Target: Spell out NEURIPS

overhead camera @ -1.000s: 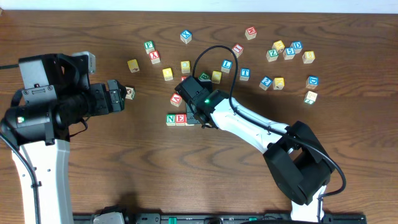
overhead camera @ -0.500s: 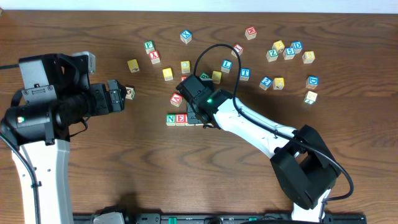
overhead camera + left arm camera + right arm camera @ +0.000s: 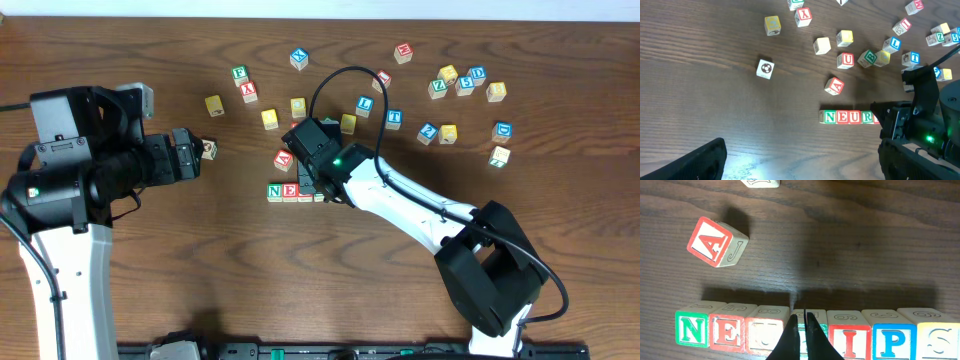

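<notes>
Right gripper (image 3: 801, 330) pressed together over the R cube (image 3: 816, 317).
Holds nothing; NEURIPS row (image 3: 852, 342) mid-tabletop, long axis parallel to the near edge, directly under these tips; left gripper (image 3: 195, 155) spread, well apart toward the left edge.

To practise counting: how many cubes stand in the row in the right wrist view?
7, left to right: N, E, U, a fourth cube mostly behind the right claw, I, P, S at the picture's edge.

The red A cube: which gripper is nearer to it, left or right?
Right. The right gripper, shut, sits over the NEURIPS row just beside the red A cube; the left gripper, open, hangs farther off, left of it in the overhead view.
</notes>
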Available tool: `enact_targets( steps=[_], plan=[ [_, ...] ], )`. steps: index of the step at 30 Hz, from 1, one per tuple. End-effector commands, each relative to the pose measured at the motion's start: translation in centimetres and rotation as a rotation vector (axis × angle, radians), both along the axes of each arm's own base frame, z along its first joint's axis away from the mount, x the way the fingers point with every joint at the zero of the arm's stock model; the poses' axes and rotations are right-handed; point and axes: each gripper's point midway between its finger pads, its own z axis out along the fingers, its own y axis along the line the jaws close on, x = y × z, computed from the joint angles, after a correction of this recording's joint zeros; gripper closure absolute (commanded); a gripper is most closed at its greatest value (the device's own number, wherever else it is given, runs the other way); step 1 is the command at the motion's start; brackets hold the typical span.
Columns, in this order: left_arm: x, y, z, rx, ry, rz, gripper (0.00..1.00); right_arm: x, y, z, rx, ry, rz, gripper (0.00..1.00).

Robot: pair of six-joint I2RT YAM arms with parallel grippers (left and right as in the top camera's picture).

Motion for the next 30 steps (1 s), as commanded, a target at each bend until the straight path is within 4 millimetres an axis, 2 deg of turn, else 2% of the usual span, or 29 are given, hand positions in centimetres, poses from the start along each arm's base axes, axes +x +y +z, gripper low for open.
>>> enact_targets(
  steps=[1, 9, 18, 30],
  plan=[
    [0.0, 0.0, 0.7, 0.004, -0.021, -0.008, 0.05, -0.2, 0.4, 1.2, -0.007, -0.039, 0.02, 0.99],
    [0.0, 0.0, 0.7, 0.003, -0.02, -0.008, 0.05, -0.2, 0.3, 0.8, -0.017, -0.036, 0.018, 0.99],
    [0.0, 0.0, 0.7, 0.004, -0.021, -0.008, 0.05, -0.6, 0.6, -0.8, -0.039, -0.012, 0.028, 0.99],
    [0.1, 0.0, 0.7, 0.003, -0.02, -0.008, 0.05, -0.6, 0.6, -0.8, -0.045, -0.016, 0.03, 0.99]
  ],
)
